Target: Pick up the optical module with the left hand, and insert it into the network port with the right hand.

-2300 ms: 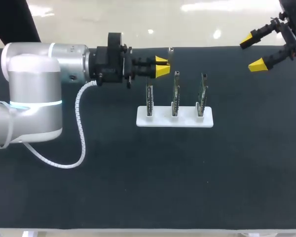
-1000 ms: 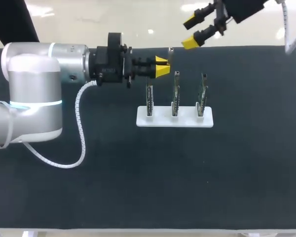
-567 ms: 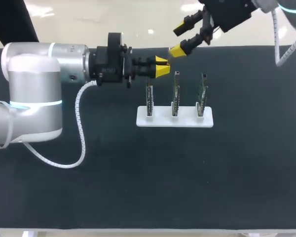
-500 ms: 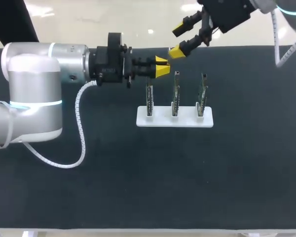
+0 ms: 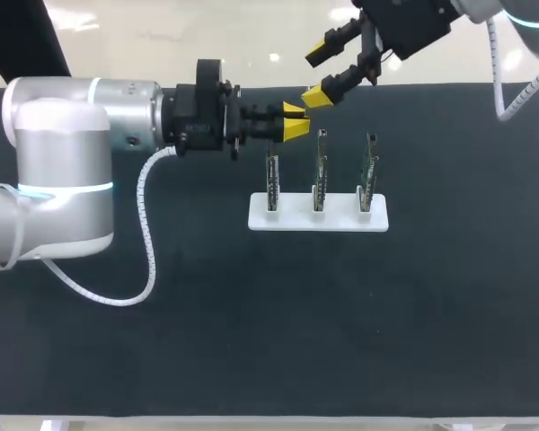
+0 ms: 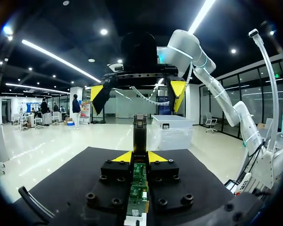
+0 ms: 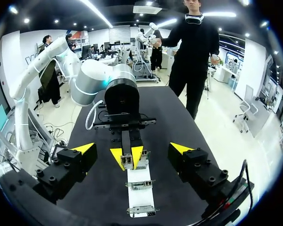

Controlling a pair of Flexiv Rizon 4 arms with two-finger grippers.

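Yellow tips of my left hand [image 5: 296, 120] pinch the optical module [image 6: 140, 134] by its rear. They hold it level above the far part of the table [image 5: 251, 341], just beyond the white rack [image 5: 341, 220] and its three upright port boards [image 5: 320, 166]. My right hand [image 5: 316, 72] hangs with its fingers spread wide and grips nothing, and its lower tip is close beside the left hand's tips.

Risk, as I judge it: the transfer. If the right hand closes off-centre, it could twist the module in the left pinch, knock it loose onto the rack, or strike the left fingertips.

The left wrist view alone shows the module lying straight between the pads, with the right hand's tips on either side ahead of it. The right wrist view alone shows the boards lined up beneath the module. The head view gives the layout but not the height gaps.
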